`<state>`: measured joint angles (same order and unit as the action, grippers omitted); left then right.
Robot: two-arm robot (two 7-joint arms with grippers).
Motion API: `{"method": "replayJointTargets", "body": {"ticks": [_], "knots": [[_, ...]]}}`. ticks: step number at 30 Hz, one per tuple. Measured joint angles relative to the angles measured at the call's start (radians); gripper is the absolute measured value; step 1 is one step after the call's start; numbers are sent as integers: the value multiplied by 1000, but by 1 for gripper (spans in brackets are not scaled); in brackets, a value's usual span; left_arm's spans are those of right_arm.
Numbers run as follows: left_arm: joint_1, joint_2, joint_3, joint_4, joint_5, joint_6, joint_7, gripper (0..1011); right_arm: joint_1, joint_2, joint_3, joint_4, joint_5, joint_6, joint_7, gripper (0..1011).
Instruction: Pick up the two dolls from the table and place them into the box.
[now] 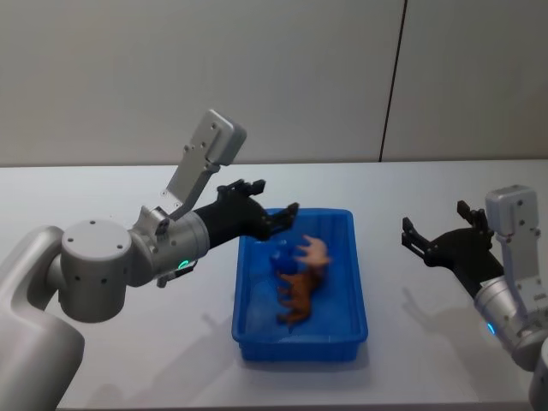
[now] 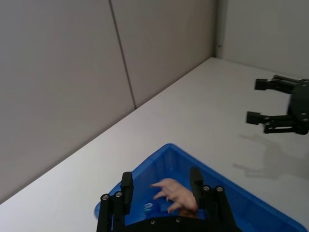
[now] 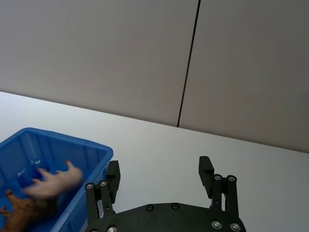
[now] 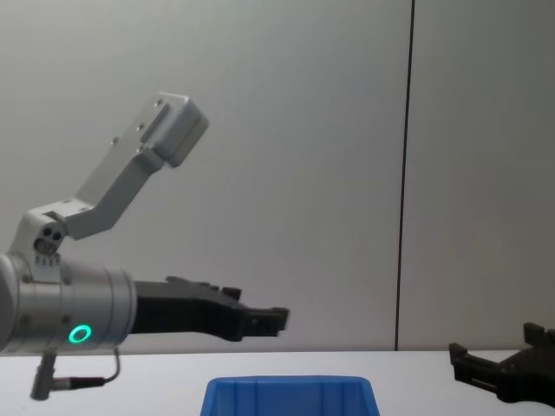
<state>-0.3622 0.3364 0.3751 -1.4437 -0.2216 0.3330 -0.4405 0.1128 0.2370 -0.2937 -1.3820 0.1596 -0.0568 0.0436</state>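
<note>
Both dolls, pink doll [image 1: 313, 251] and brown doll [image 1: 299, 295], lie in the box [image 1: 351, 330]; they look light and soft to us, best gripped mid-body. Left gripper [image 1: 272, 208], above the box, and right gripper [image 1: 435, 238], beside it, stand apart, empty.

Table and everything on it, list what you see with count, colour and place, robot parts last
table: one, white, under everything
box: one, blue, mid-table
pink doll: one, blurred, in the box toward the far end
brown doll: one, in the box, beside the pink doll
left gripper: one, black, open, above the box's far left corner
right gripper: one, black, open, above the table right of the box
</note>
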Motion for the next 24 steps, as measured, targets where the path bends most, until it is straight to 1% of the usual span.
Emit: {"method": "replayJointTargets", "body": {"ticks": [2,3,5,6,8,9,11,14,24], "knots": [[-6,-2,1,7,-2,-11,-27,741,0,0,0,0,0,0,0,1001],[-13,-6,3,15,-5,-20,-50,805,0,0,0,0,0,0,0,1001],[-18,-9,5,22,-8,-31,-77,841,0,0,0,0,0,0,0,1001],[-24,-11,6,31,-10,-41,-100,895,0,0,0,0,0,0,0,1001],[-32,-15,8,39,-13,-50,-123,919,0,0,0,0,0,0,0,1001],[-38,-19,10,49,-17,-60,-149,956,0,0,0,0,0,0,0,1001],[-44,-22,12,57,-19,-69,-170,1000,0,0,0,0,0,0,0,1001],[-58,-31,17,75,-26,-87,-213,1001,0,0,0,0,0,0,0,1001],[-79,-43,24,103,-37,-114,-281,1001,0,0,0,0,0,0,0,1001]]}}
